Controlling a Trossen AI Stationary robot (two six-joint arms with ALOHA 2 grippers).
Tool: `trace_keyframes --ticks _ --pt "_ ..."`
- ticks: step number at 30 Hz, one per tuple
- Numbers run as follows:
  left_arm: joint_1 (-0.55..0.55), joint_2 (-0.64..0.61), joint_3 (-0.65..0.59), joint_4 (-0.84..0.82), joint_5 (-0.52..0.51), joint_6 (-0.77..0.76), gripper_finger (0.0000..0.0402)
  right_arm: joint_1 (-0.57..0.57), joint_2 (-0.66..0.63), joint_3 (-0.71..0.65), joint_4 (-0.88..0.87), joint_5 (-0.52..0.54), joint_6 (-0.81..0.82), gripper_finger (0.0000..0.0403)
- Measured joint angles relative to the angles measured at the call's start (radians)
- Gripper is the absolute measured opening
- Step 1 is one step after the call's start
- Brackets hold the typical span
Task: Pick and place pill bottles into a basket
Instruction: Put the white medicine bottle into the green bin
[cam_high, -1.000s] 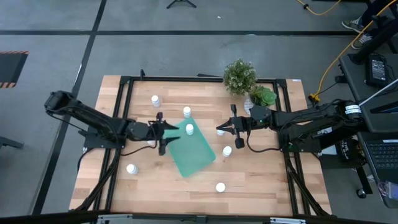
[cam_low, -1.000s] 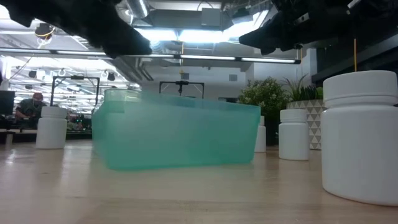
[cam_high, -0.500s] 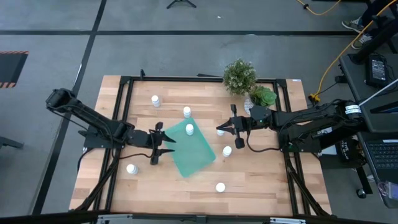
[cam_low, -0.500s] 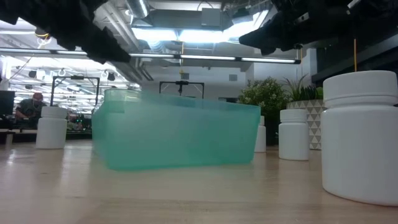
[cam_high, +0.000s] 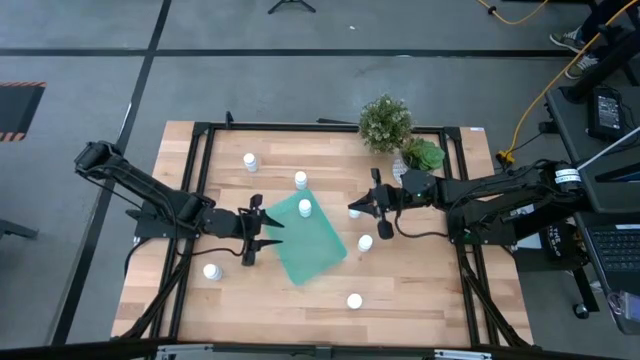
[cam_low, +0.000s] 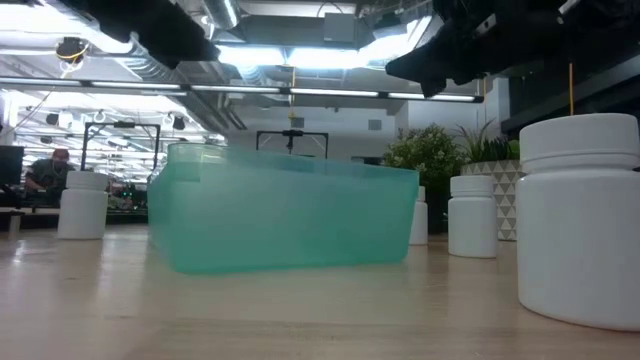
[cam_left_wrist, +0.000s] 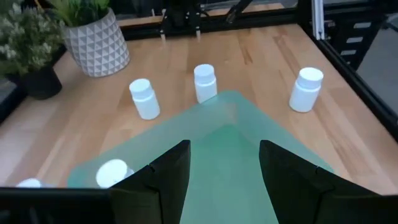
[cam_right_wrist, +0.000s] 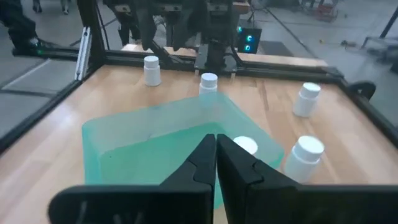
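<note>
The teal basket (cam_high: 312, 243) lies mid-table and holds one white pill bottle (cam_high: 305, 207), upright at its far corner. Other pill bottles stand on the table at the far side (cam_high: 249, 160) (cam_high: 300, 179), right of the basket (cam_high: 365, 242), near the front (cam_high: 354, 300) and near left (cam_high: 211, 271). My left gripper (cam_high: 258, 231) is open and empty above the basket's left edge; its wrist view shows the basket (cam_left_wrist: 224, 149) below its fingers. My right gripper (cam_high: 352, 210) is shut and empty, just right of the basket's far corner (cam_right_wrist: 186, 124).
A bushy plant (cam_high: 385, 123) and a patterned white pot with a green plant (cam_high: 420, 157) stand at the far right. A black frame (cam_high: 200, 130) runs round the table. In the low view one bottle (cam_low: 578, 220) stands close to the camera.
My left gripper has gone toward the table's near edge and a little left, along the basket's left edge, staying open. The basket and the bottle in it have kept still.
</note>
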Motion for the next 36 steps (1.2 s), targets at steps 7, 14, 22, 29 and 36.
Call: trace_keyframes --ticks 7,14,22,29,36 --pt "0.003 0.006 0.000 -0.002 -0.092 0.157 0.0154 0.094 0.000 0.144 -0.335 0.059 0.042 0.0003" --pt "0.002 0.006 0.000 -0.002 -0.132 0.181 0.0098 0.247 0.000 0.280 -0.648 0.252 0.145 0.0006" --pt "0.002 0.006 0.000 -0.002 -0.133 0.266 0.0020 0.348 0.000 0.375 -0.812 0.258 0.331 0.0006" --pt "0.002 0.006 0.000 -0.006 -0.143 0.225 0.0002 0.397 0.000 0.408 -0.903 0.349 0.363 0.0002" --pt "0.002 0.006 0.000 -0.050 -0.208 0.231 0.0003 0.420 0.010 0.419 -0.992 0.426 0.444 0.0002"
